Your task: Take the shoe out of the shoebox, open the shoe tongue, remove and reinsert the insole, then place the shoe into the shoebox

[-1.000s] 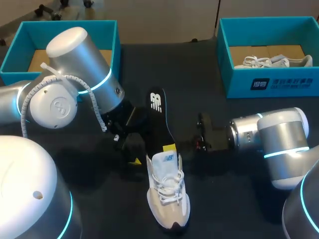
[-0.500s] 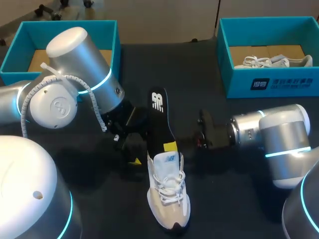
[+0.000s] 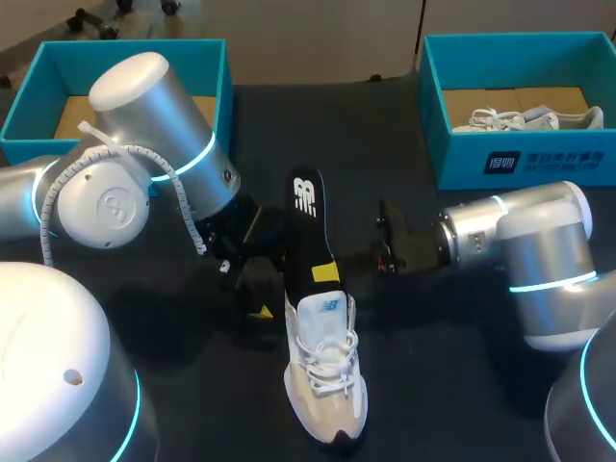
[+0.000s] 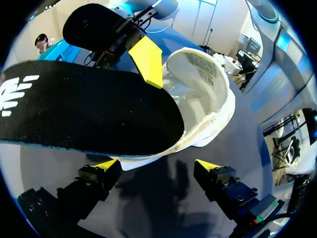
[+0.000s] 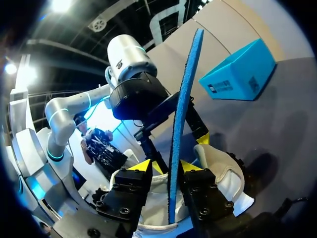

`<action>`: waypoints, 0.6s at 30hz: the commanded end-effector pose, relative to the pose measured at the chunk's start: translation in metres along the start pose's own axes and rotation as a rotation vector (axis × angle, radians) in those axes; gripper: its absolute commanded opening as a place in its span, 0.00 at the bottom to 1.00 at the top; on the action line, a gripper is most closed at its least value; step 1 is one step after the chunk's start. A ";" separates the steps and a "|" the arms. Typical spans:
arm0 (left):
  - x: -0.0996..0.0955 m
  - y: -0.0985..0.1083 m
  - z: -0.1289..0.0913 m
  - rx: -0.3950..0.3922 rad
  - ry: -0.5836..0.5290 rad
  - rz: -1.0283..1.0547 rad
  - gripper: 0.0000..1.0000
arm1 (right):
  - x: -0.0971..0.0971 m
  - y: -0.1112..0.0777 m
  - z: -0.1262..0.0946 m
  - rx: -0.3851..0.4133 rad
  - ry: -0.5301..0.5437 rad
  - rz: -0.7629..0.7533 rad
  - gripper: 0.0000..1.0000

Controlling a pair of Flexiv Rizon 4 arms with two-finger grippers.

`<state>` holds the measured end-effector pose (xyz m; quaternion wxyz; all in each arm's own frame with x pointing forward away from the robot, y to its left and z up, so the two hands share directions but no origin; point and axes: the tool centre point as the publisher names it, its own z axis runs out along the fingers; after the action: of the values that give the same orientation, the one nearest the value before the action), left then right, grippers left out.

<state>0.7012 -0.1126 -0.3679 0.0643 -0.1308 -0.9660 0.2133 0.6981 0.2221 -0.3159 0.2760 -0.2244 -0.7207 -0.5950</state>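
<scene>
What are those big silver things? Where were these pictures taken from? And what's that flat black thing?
The silver things are two robot arms, the left arm and the right arm. The head view comes from a camera up high, looking down on the dark table. The wrist views come from a little camera on each arm's wrist. On the table lies a white shoe. At the back are the left shoebox and the right shoebox. The black thing is the insole. The right gripper is partly open around it. The left gripper is open by the shoe's heel.
</scene>
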 end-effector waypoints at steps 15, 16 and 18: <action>0.000 -0.001 0.000 -0.004 -0.001 0.000 1.00 | -0.009 0.016 0.011 0.035 0.023 -0.012 0.32; 0.000 -0.001 0.000 -0.004 -0.001 0.000 1.00 | -0.010 0.016 0.011 0.036 0.025 -0.011 0.31; 0.000 -0.001 0.000 -0.004 -0.001 0.000 1.00 | -0.011 0.016 0.013 0.037 0.031 -0.008 0.22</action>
<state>0.7012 -0.1126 -0.3679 0.0643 -0.1308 -0.9660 0.2133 0.7107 0.2326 -0.3084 0.2829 -0.2106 -0.7273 -0.5888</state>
